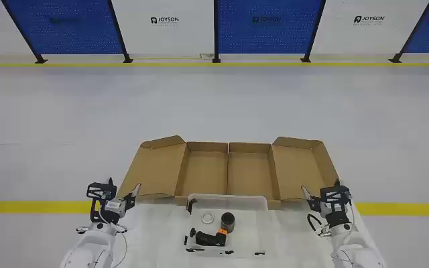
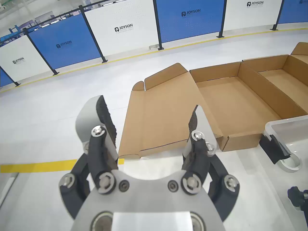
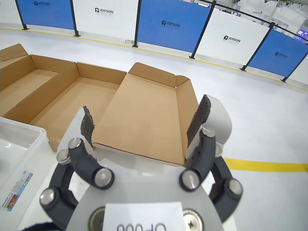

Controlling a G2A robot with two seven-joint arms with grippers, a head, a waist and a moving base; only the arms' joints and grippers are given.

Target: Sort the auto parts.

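Observation:
A clear plastic bin [image 1: 258, 201] near the table's front middle holds a dark cylinder [image 1: 228, 221], a silver ring [image 1: 208, 218] and a black part with an orange tip [image 1: 206, 236]. Behind the bin lie two open cardboard boxes [image 1: 228, 171] side by side, both bare inside. My left gripper [image 1: 133, 192] hangs open at the table's left side, facing the left box flap [image 2: 156, 118]. My right gripper [image 1: 308, 204] hangs open at the right side, facing the right box flap [image 3: 144, 118]. Nothing sits between either pair of fingers.
Small black pieces [image 1: 228, 252] lie inside the bin near its front edge. A black clip and silver ring [image 2: 286, 155] show at the bin's corner [image 2: 284, 125]. Blue and white fence panels [image 1: 214, 27] stand far behind, across a pale floor with yellow lines.

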